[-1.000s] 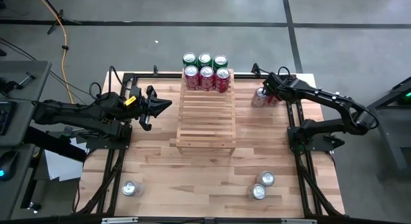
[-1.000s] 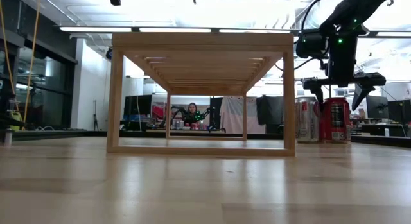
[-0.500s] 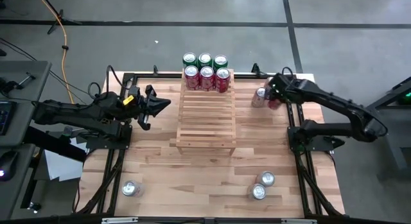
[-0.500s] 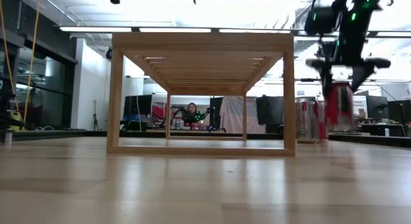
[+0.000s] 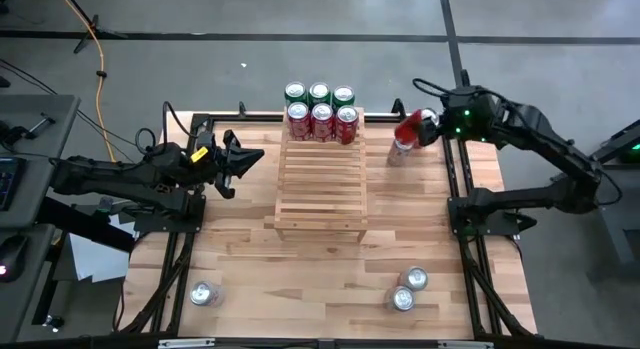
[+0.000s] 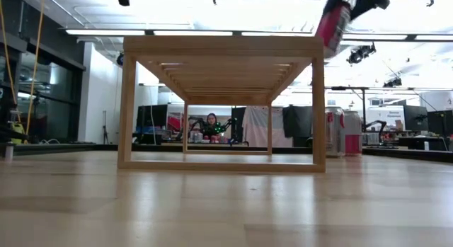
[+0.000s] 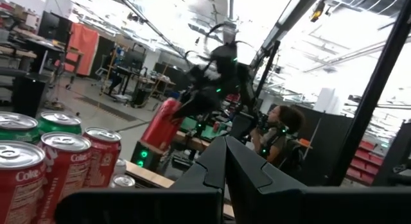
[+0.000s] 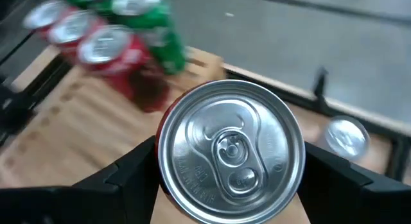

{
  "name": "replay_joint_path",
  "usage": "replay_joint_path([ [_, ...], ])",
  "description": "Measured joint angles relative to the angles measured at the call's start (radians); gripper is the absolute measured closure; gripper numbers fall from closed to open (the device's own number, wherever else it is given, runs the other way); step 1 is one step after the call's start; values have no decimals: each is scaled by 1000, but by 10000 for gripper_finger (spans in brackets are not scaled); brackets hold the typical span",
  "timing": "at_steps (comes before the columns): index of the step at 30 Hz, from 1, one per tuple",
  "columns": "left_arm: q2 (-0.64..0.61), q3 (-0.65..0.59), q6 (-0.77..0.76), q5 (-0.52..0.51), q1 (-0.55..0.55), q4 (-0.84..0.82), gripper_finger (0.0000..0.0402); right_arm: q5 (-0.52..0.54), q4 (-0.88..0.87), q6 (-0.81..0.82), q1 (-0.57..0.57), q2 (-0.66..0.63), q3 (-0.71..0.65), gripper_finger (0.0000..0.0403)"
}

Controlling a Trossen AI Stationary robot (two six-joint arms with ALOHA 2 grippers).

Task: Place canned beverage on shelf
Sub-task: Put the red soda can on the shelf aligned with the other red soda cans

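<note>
My right gripper (image 5: 418, 126) is shut on a red can (image 5: 406, 131), held high in the air just right of the shelf's far end; the low view shows the can (image 6: 331, 22) tilted above the shelf's top. The shelf (image 5: 320, 184), a light wooden slatted rack, stands on its legs mid-table. Three red cans (image 5: 322, 121) and three green cans (image 5: 320, 93) stand upright at its far end. My left gripper (image 5: 248, 157) hovers shut and empty left of the shelf. My right gripper pinches the red can between its two fingers (image 8: 131, 167), one on each side of the can's wall just under the top rim (image 8: 162, 161). The fingers come from the top end, along the can. The can is lifted clear of the table and tilted.
A silver-topped can (image 5: 397, 154) stands on the table right of the shelf, below the held can. Two cans (image 5: 407, 289) stand near the front right and one (image 5: 204, 294) near the front left. The slats (image 5: 320, 199) in front of the standing cans are bare.
My right gripper has gone up and toward the shelf with the red can. The can, standing on the table a second ago, is now lifted clear, higher than the shelf's top, and tilted. The silver-topped can has stayed where it was.
</note>
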Motion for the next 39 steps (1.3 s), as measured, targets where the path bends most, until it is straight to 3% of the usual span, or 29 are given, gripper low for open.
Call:
replay_joint_path([
  [9,0,0,18,-20,0,0,401,-18,1,-288,150,251,174,122],
  [19,0,0,1,-19,0,0,401,89,4,-432,129,474,226,122],
  [39,0,0,4,-17,0,0,401,-27,113,-423,42,514,226,122],
])
